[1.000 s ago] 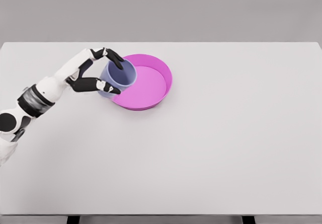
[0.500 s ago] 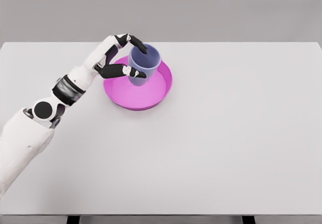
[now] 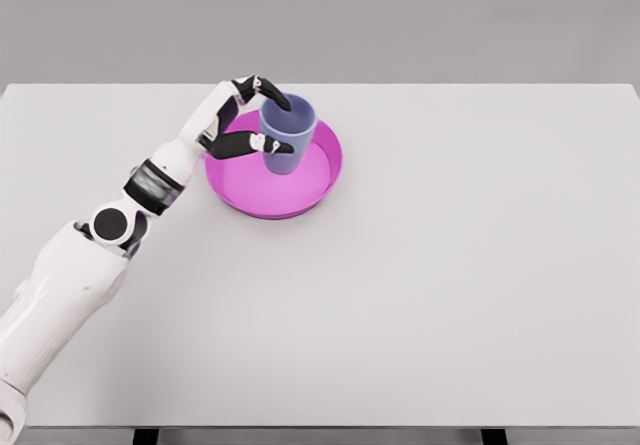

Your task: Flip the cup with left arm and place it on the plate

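Note:
A blue-violet cup stands upright, mouth up, inside the magenta plate at the table's upper left of centre. My left hand reaches in from the lower left and is shut on the cup: black fingers curl over its rim at the top and the thumb presses its side lower down. The cup's base looks close to or on the plate's floor; I cannot tell which. The right arm is out of view.
The white table stretches wide to the right and front of the plate. My left forearm lies across the table's left part, from the lower-left corner up to the plate.
The left hand carried the cup rightward from the plate's left rim to over its middle, turned it upright, then lowered it slightly into the plate.

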`<state>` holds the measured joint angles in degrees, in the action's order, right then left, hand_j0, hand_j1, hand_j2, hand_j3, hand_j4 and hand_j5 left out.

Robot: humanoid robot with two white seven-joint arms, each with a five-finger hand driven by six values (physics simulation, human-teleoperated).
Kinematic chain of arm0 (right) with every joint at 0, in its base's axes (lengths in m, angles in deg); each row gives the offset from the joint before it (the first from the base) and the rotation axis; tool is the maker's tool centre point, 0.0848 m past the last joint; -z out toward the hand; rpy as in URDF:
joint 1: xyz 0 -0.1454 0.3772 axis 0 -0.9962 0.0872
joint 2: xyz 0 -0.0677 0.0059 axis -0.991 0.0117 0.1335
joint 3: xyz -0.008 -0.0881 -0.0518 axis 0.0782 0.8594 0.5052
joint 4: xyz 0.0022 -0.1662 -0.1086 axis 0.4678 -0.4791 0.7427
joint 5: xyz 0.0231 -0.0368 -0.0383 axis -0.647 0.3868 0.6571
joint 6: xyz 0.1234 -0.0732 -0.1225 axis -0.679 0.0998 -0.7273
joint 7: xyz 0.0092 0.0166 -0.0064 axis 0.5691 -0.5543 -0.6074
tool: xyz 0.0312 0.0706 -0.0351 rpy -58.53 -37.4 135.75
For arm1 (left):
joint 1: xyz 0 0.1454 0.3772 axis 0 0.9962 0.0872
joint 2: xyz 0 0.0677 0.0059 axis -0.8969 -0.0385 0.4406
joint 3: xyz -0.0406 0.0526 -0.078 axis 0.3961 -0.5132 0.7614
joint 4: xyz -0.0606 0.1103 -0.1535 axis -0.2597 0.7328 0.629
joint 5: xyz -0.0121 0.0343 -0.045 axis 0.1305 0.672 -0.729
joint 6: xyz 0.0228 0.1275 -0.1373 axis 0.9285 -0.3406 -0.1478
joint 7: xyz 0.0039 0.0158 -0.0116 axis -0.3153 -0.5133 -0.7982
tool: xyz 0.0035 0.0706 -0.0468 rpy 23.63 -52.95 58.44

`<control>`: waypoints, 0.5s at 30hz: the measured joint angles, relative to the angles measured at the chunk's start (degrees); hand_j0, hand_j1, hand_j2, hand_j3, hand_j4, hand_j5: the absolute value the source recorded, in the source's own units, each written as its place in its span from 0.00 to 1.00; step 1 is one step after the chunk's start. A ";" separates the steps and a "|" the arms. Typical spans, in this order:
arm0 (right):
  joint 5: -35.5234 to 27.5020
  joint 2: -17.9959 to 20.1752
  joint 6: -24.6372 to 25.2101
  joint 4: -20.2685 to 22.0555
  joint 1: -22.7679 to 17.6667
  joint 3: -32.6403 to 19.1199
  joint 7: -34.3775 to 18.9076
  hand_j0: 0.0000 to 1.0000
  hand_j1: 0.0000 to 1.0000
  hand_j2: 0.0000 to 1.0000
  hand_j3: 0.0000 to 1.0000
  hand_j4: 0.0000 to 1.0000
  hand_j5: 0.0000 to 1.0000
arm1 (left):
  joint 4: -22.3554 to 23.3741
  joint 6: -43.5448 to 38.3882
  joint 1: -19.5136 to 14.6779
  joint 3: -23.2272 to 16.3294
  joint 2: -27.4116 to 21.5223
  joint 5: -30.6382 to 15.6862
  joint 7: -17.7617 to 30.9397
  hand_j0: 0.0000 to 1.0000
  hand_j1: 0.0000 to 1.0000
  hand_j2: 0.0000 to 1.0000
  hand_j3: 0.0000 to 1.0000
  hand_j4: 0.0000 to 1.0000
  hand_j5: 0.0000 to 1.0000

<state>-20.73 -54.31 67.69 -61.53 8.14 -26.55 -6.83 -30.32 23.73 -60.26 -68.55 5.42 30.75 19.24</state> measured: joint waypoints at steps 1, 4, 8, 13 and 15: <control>0.00 0.00 0.00 0.00 0.00 0.00 0.00 1.00 1.00 1.00 1.00 1.00 1.00 | 0.61 0.01 -0.26 -0.01 0.06 0.00 -0.15 0.41 0.41 0.41 0.41 0.41 0.41; 0.00 0.00 0.00 0.00 0.00 0.00 0.00 1.00 1.00 1.00 1.00 1.00 1.00 | 3.12 0.01 -0.79 -0.25 0.58 0.15 -0.41 0.41 0.41 0.41 0.41 0.41 0.41; 0.00 0.00 0.00 0.00 0.00 0.00 0.00 1.00 1.00 1.00 1.00 1.00 1.00 | 6.39 0.01 -1.14 -0.88 1.98 0.64 -0.53 0.43 0.43 0.43 0.43 0.43 0.43; 0.00 0.00 0.00 0.00 0.00 0.00 0.00 1.00 1.00 1.00 1.00 1.00 1.00 | 7.42 0.01 -1.14 -1.19 2.61 0.89 -0.59 0.72 0.72 0.72 0.72 0.72 0.72; 0.00 0.00 0.00 0.00 0.00 0.00 0.00 1.00 1.00 1.00 1.00 1.00 1.00 | 7.42 0.01 -1.32 -1.23 2.70 0.93 -0.60 0.78 0.78 0.78 0.78 0.78 0.78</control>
<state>-20.73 -54.31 67.69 -61.53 8.14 -26.55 -6.83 -22.90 23.74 -61.58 -69.78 8.12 31.68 18.64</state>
